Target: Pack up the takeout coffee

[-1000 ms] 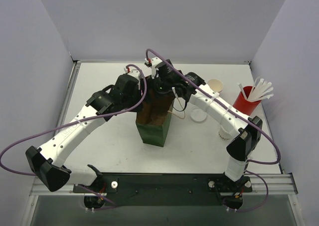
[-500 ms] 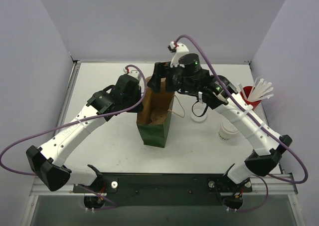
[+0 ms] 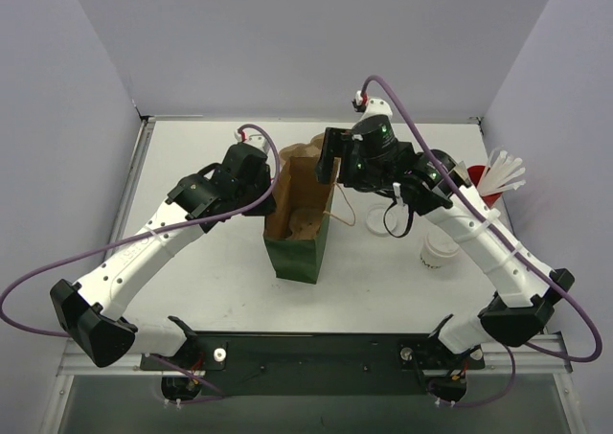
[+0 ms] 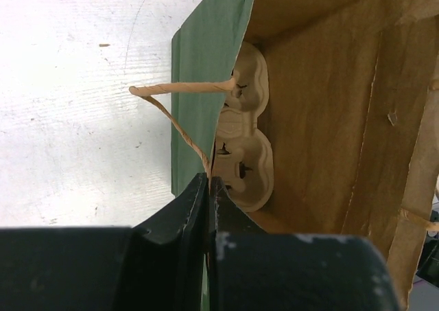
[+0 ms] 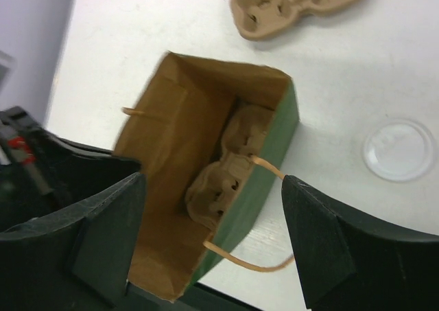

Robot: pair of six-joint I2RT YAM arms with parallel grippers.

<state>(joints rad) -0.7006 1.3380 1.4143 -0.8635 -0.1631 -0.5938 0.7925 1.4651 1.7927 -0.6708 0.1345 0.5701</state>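
The tabletop [image 3: 402, 290] carries an open green bag [image 3: 297, 257], upright at centre. The left jaws are clamped together on the bag's 9 o'clock rim. The right jaws stand wide apart above its 1 o'clock corner. A pulp carrier [image 4: 247, 146] sits inside the bag. A second carrier [image 5: 302, 5] lies on the tabletop at the bag's 12 o'clock. The white cup [image 3: 439, 252] stands at the bag's 3 o'clock. Its lid [image 5: 400, 150] lies flat on the tabletop between them.

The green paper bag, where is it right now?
In the top view the bag stands open in the middle of the table, the left hand pinching its left rim and a cardboard cup tray inside.
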